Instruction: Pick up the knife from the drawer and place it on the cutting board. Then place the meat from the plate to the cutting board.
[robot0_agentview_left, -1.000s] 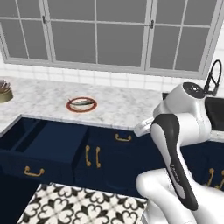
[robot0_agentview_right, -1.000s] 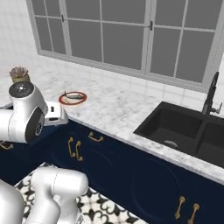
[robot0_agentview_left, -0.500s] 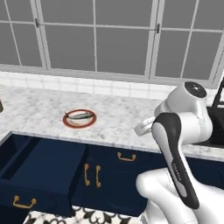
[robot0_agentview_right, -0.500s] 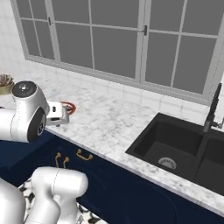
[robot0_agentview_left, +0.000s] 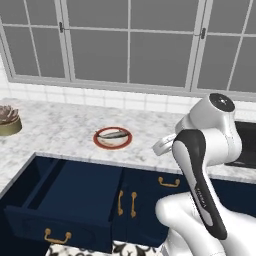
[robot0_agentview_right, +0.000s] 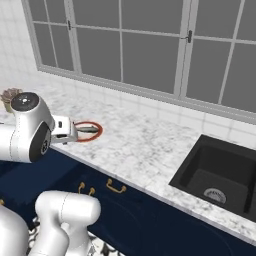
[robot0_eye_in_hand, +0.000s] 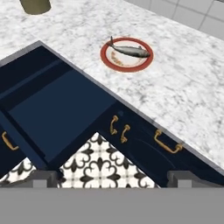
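Your gripper (robot0_eye_in_hand: 112, 175) stands wide open and empty, fingertips at the hand view's bottom edge, aimed over the pulled-out drawer (robot0_eye_in_hand: 52, 111) at centre left. No knife is discernible inside it. The meat (robot0_eye_in_hand: 129, 50) lies on the plate (robot0_eye_in_hand: 127, 64), upper centre, awaiting transfer.

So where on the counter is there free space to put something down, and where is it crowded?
The marble counter is bare between the plate and the sink, and also between the plate and the potted plant. The strip under the window behind the plate is free too. The plate itself is taken by the meat.
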